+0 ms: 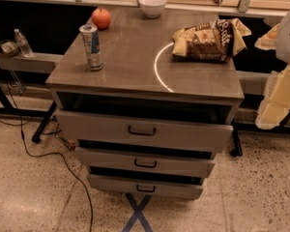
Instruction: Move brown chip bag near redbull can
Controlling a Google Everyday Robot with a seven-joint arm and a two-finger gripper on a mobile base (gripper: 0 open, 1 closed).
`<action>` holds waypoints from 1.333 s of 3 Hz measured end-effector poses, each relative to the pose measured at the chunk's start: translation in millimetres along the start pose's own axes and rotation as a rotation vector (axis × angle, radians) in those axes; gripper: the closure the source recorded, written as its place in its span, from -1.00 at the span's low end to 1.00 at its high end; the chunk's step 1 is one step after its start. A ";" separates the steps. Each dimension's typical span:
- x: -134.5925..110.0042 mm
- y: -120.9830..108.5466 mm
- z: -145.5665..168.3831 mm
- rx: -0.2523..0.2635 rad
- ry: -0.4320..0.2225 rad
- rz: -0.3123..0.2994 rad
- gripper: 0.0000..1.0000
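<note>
The brown chip bag (pixel 210 40) lies crinkled on the right rear part of the grey cabinet top (pixel 135 66), its pale yellow ends pointing left and right. The redbull can (pixel 91 47) stands upright near the left front edge of the same top, well apart from the bag. My gripper (pixel 279 98) is at the right edge of the view, beside and above the cabinet top's right side, on a pale arm. It holds nothing that I can see and touches neither the bag nor the can.
An orange-red fruit (pixel 101 18) and a white bowl (pixel 152 5) sit at the back of the top. Three drawers (pixel 142 131) stand partly pulled out in front. A clear water bottle (pixel 23 42) stands on a ledge at far left. A black cable (pixel 63 166) runs over the floor.
</note>
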State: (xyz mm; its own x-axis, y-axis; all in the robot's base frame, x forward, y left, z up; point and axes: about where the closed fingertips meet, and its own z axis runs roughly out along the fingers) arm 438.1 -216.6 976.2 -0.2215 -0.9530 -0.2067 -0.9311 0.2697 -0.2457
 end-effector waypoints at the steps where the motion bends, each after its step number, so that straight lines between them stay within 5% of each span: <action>1: -7.5 -3.6 3.2 0.001 -0.004 -0.021 -1.00; 2: -39.2 -26.7 20.0 0.016 -0.023 -0.094 -1.00; 4: -104.2 -162.1 77.8 0.170 -0.161 -0.158 -1.00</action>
State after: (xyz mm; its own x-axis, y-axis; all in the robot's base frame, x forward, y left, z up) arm 634.8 -150.3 963.9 -0.0163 -0.9545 -0.2976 -0.8856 0.1520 -0.4389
